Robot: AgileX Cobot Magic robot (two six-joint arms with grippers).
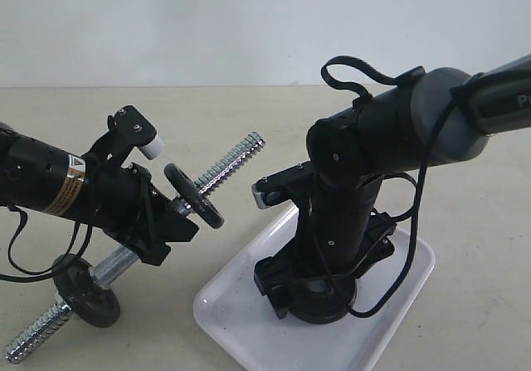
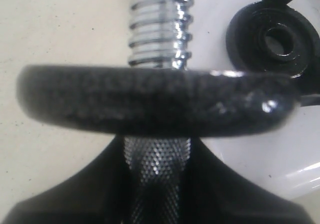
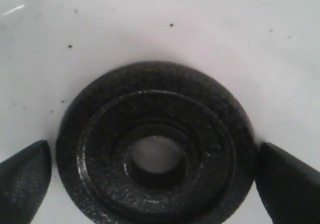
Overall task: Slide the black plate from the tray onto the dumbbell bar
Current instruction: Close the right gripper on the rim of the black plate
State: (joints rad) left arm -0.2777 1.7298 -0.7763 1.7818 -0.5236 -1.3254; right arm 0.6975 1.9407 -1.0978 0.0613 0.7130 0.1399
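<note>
We see the black plate (image 3: 155, 144) lying flat, hole up, on the glossy white tray (image 1: 241, 321); the chrome dumbbell bar (image 1: 236, 158) slants beside it, threaded end raised.

Plain white wall (image 1: 166, 22) behind. Beige matte table (image 1: 216, 114) fills foreground, meets wall along straight horizontal edge. Soft even light, faint shadows on table.

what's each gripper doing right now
left gripper: closed on the dumbbell bar
right gripper: open, straddling the black plate on the tray
</note>
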